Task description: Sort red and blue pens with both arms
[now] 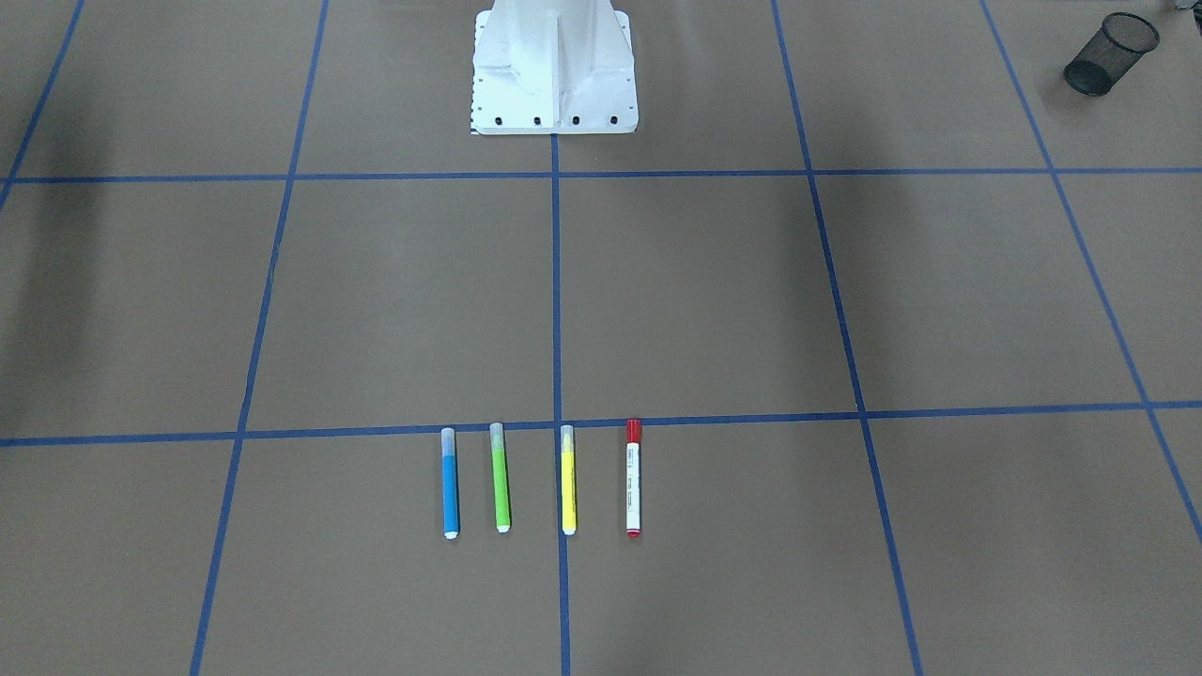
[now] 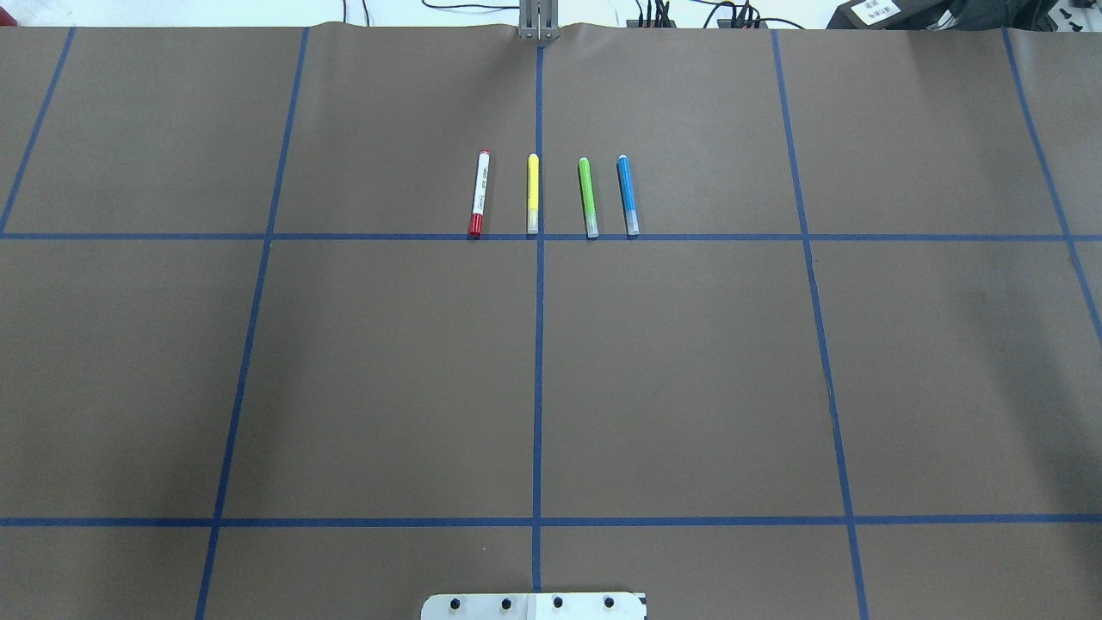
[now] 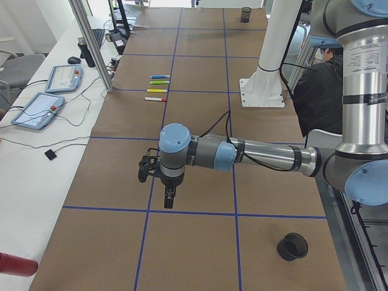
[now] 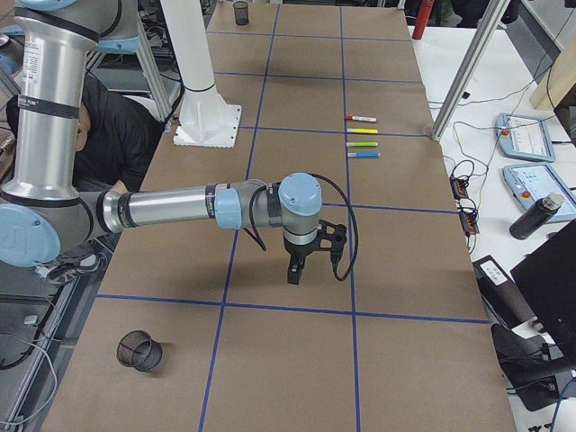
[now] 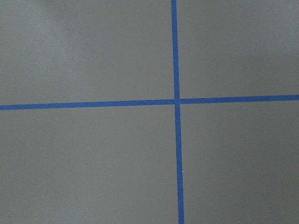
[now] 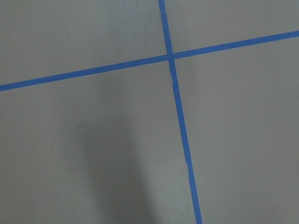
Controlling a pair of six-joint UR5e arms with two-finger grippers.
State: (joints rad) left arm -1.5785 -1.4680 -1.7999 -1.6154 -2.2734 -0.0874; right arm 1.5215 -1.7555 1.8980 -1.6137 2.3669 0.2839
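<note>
Far from L+R grippers [image 3: 168, 202] [image 4: 292, 276]: pens [image 2: 479, 194] [image 2: 628, 195] (flat)

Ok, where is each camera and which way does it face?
Front-facing: across the table, facing the pedestal; no arms.
Overhead: behind the pedestal, looking forward; only its foot.
Exterior left: table's left end; left arm, left pincer near.
Exterior right: right end; right arm, right pincer near.
Left wrist: down at tape cross; no pincer.
Right wrist: likewise.
Shared: all exterior views show red pen, blue pen.
</note>
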